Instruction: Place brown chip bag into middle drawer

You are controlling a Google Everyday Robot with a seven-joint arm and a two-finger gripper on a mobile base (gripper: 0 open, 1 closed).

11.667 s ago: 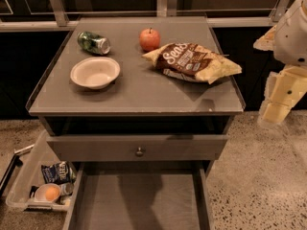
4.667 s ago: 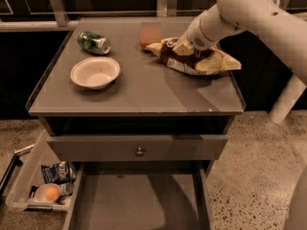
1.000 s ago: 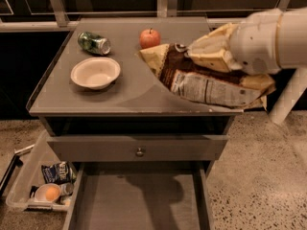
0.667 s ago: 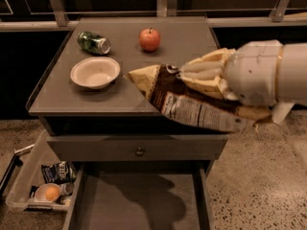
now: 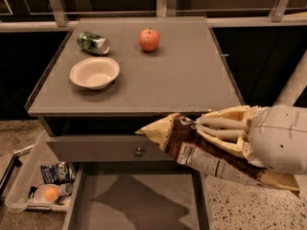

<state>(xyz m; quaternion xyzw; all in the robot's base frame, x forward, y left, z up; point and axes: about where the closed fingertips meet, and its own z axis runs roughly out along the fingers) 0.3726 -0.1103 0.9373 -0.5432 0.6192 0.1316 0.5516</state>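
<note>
My gripper (image 5: 204, 128) is shut on the brown chip bag (image 5: 201, 153), a crinkly bag with a dark brown middle and pale tan ends. I hold it in the air in front of the cabinet's front edge, at right, tilted with its left end pointing left. The bag hangs above the right part of the open middle drawer (image 5: 139, 200), whose bare grey floor shows at the bottom. My pale arm covers part of the bag's right end.
On the cabinet top (image 5: 192, 80) are a white bowl (image 5: 94, 72), a red apple (image 5: 149, 40) and a lying green can (image 5: 93, 42). A shut drawer front with a round knob (image 5: 139, 152) sits above the open drawer. A clear bin (image 5: 41, 186) stands at the lower left.
The bag was picked off the cabinet top. Over the last second my gripper has carried it forward and down, from above the top's right side to in front of the cabinet.
</note>
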